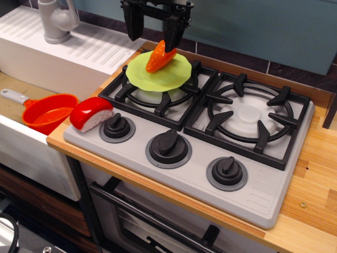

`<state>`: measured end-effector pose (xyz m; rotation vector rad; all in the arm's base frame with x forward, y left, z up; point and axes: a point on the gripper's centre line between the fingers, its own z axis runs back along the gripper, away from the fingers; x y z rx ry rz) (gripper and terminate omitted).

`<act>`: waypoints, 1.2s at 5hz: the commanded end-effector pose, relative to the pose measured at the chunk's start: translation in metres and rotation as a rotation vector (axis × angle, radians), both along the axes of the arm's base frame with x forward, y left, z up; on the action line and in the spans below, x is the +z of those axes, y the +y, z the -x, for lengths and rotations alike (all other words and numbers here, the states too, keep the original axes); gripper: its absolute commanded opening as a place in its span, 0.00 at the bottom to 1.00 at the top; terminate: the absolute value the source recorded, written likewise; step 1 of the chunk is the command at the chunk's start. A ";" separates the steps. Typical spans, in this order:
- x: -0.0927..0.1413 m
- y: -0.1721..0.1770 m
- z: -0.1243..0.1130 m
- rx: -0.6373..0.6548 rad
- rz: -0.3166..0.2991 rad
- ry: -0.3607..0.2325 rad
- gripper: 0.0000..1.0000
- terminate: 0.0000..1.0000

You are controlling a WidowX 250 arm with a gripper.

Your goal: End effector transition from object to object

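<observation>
1. Gripper (152, 36): hovering above the left rear burner, fingers spread, gripping nothing.
2. Orange carrot (159, 57): lying on the green plate (158, 74), just beneath the fingers.

A toy kitchen — a two-burner stove (210, 113) with knobs, a sink (31, 105) and faucet (55, 20) beside it.

We see open air between gripper (152, 32) and carrot (160, 57); right burner (247, 117) bare; faucet (57, 20) stands left.
</observation>
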<state>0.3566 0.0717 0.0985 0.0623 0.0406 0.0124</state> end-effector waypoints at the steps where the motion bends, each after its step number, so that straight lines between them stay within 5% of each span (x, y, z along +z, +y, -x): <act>1: 0.003 0.039 0.020 -0.044 -0.017 -0.104 1.00 0.00; 6: -0.064 0.057 0.080 -0.030 -0.019 -0.193 1.00 0.00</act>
